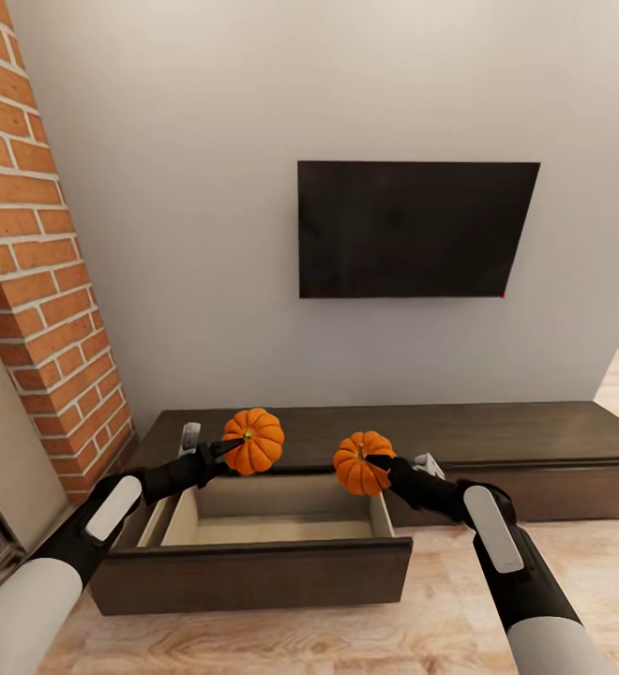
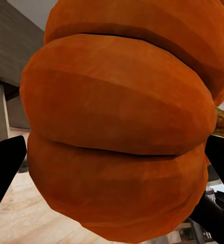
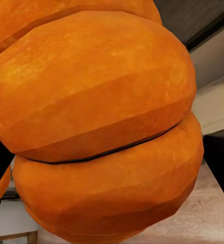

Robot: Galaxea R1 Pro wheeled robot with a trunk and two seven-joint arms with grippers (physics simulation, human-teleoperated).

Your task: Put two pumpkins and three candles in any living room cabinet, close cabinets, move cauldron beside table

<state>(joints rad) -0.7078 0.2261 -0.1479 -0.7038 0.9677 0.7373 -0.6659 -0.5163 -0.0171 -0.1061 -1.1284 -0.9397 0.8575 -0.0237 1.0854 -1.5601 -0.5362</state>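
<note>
Two orange ribbed pumpkins hang over the cabinet's [image 1: 535, 441] pulled-out left drawer [image 1: 253, 562]. My left gripper [image 1: 237, 444] is shut on the left pumpkin [image 1: 256, 441], which bulks large in the left wrist view [image 2: 122, 127] between the black fingers [image 2: 5, 168]. My right gripper [image 1: 377, 461] is shut on the right pumpkin [image 1: 360, 463], seen close in the right wrist view [image 3: 102, 127]. The drawer's pale inside shows nothing in it. Candles and cauldron are out of view.
A black TV [image 1: 413, 228] hangs on the grey wall above the cabinet. A brick column [image 1: 37, 281] stands at the left. Light wood floor [image 1: 347, 637] runs in front of the drawer. The cabinet's right front is shut.
</note>
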